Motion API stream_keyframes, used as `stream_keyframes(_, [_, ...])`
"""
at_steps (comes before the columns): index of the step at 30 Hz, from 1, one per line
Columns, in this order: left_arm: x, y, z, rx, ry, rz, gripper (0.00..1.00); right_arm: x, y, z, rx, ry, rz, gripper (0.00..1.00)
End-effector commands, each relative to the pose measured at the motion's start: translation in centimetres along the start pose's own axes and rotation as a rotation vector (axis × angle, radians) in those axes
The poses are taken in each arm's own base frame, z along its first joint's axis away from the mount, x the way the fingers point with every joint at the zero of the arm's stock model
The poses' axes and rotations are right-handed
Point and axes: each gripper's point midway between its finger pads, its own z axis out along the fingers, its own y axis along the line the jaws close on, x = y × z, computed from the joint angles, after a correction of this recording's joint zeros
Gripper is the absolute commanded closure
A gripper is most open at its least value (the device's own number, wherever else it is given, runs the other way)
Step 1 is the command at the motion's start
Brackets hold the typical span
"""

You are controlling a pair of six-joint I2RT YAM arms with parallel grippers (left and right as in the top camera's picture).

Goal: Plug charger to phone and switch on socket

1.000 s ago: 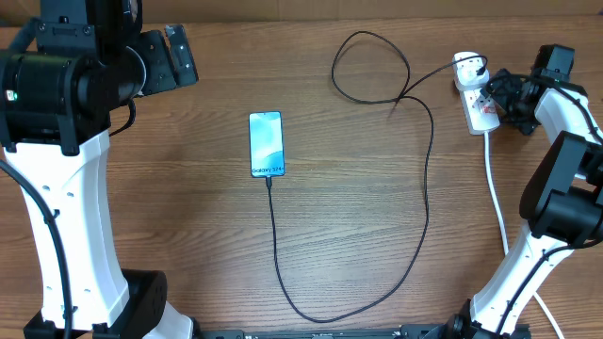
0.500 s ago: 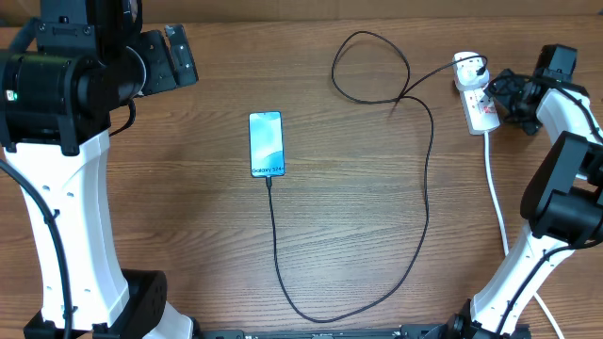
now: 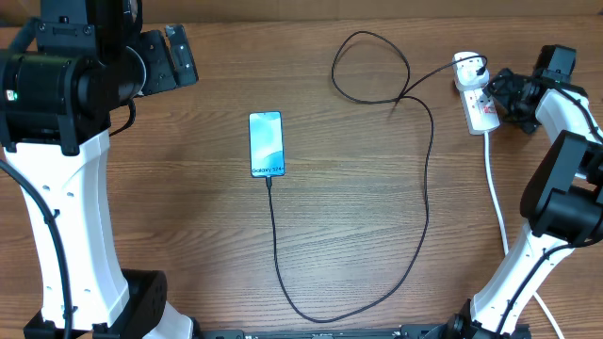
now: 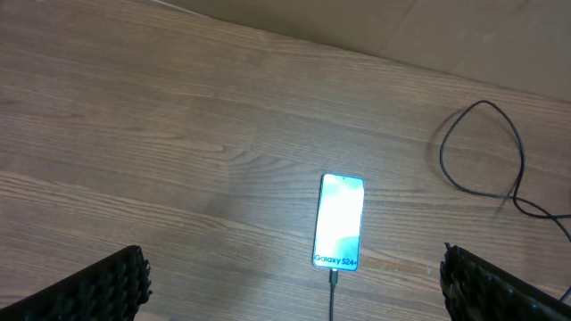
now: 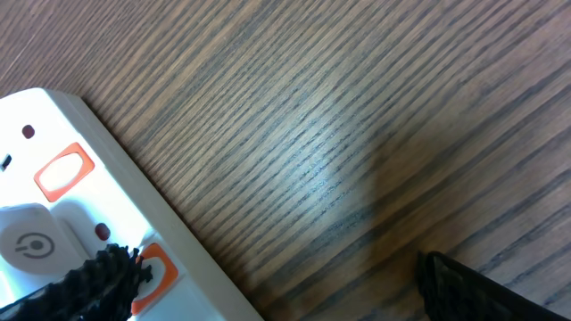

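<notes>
overhead: top-down | left wrist: far, shares phone (image 4: 340, 222) | right wrist: near socket (image 5: 111, 187)

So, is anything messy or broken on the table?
Nothing looks broken or spilled. The phone lies flat and straight, screen lit. The charger wanders in a loose loop from the phone to the socket, which is a bit untidy but not damaged.

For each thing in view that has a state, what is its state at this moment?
phone: lying flat, screen up and lit.
charger: tip seems plugged into the phone; other end runs to the socket.
socket: switch on or off, cannot tell.
left gripper: open, empty.
right gripper: open, empty, at the socket.
</notes>
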Motion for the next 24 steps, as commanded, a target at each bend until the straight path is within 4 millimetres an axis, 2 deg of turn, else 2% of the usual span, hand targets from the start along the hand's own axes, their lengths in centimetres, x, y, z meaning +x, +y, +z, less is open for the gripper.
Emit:
stream_keyframes(1, [-0.2,0.2,-0.5,-0.004,-0.018,-0.017,0.0,0.4,0.5,0.9,-0.028,0.023,-0.005,0.0])
stream_keyframes(24, [-0.2,0.2,-0.5,-0.004,-0.018,-0.017,0.0,1.6,0.3,0.9,-0.013,0.071,-0.005,0.0])
